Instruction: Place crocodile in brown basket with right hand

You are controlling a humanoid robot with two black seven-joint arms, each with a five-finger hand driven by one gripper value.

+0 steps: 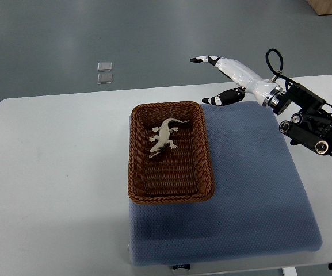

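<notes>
The crocodile (164, 137) lies inside the basket (170, 195), and the right robot hand (226, 77), fingers spread and empty, hovers beyond the basket's far right corner, where a careless sweep could nudge the rim.

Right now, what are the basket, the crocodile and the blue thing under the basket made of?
The basket looks like woven wicker: brown strands and a braided rim. The crocodile seems to be hard plastic or rubber, pale and matte; I can't tell which. The blue mat looks like soft padded fabric with a fine dotted weave.
</notes>
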